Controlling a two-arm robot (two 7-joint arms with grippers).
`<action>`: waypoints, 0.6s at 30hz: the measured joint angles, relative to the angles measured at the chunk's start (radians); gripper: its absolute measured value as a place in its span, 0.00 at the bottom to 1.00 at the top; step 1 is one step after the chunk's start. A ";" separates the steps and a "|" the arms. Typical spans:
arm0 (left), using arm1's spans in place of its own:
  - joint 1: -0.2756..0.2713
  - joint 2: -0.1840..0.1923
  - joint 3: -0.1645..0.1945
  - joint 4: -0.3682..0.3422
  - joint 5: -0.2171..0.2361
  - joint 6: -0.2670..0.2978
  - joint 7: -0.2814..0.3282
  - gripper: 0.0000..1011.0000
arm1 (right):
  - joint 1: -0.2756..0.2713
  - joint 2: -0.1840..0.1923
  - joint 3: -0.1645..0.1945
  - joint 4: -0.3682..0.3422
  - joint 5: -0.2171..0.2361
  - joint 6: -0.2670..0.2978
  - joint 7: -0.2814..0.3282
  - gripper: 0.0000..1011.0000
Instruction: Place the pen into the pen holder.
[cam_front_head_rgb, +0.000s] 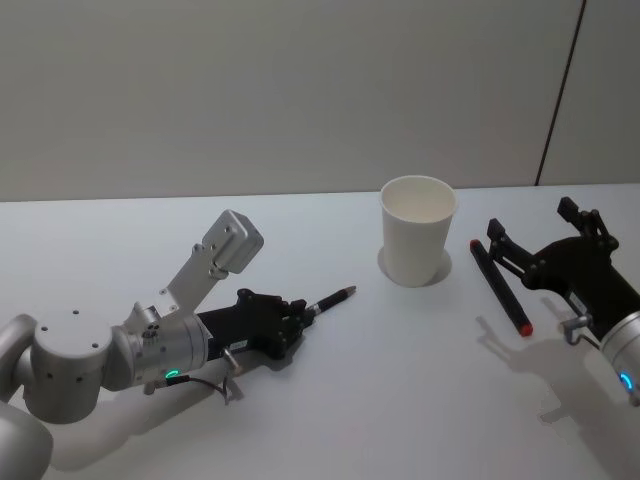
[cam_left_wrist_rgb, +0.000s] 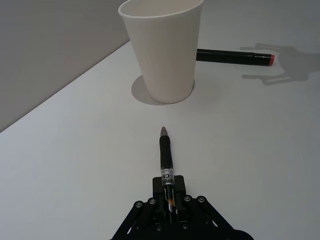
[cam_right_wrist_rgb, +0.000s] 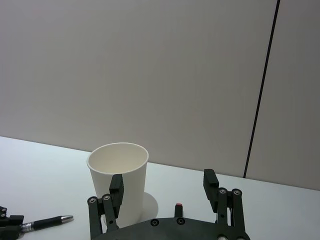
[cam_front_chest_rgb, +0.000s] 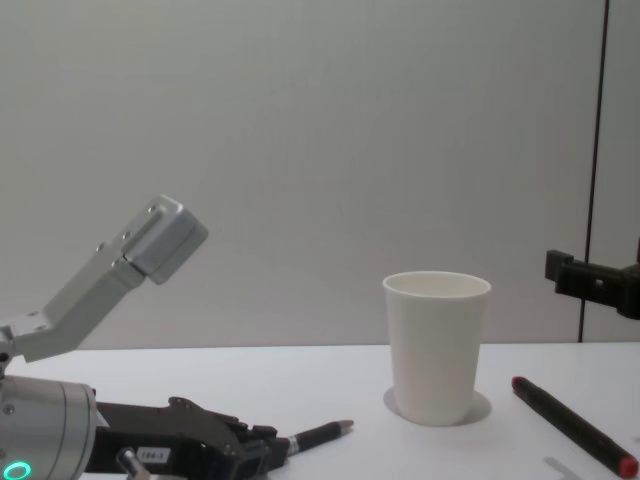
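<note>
From where I stand, the left gripper (cam_front_head_rgb: 303, 313) lies low over the white table (cam_front_head_rgb: 400, 410), and its fingers are clamped on the back end of a slim black pen with a grey tip (cam_front_head_rgb: 335, 297). I cannot tell if the pen touches the table or hangs just above it.

The pen holder, a plain white paper cup with a rolled rim (cam_front_head_rgb: 418, 232), stands upright with its mouth open to the top. Looking down on the table, it is at about 2 o'clock from the left gripper, a little apart from the pen tip. The long axis of the pen runs from 8 o'clock to 2 o'clock, so the tip points almost straight at the side of the cup. The pen is nearly flat, so I think the next move must lift it above the rim and turn it upright.

At about 4 o'clock from the cup, a thick black marker with a red end (cam_front_head_rgb: 500, 288) lies flat, running from 11 to 5 o'clock. The right gripper (cam_front_head_rgb: 537, 228) hovers just beside it with its fingers spread apart, holding nothing.

I count one cup, one slim pen, one marker and two grippers. The left arm is the one placed for this job.
</note>
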 joint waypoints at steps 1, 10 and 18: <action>0.000 0.000 0.000 0.000 0.000 0.000 0.000 0.13 | 0.000 0.000 0.000 0.000 0.000 0.000 0.000 0.99; 0.009 0.005 -0.002 -0.010 -0.014 -0.012 0.015 0.13 | 0.000 0.000 0.000 0.000 0.000 0.000 0.000 0.99; 0.040 0.025 -0.014 -0.053 -0.073 -0.067 0.066 0.13 | 0.000 0.000 0.000 0.000 0.000 0.000 0.000 0.99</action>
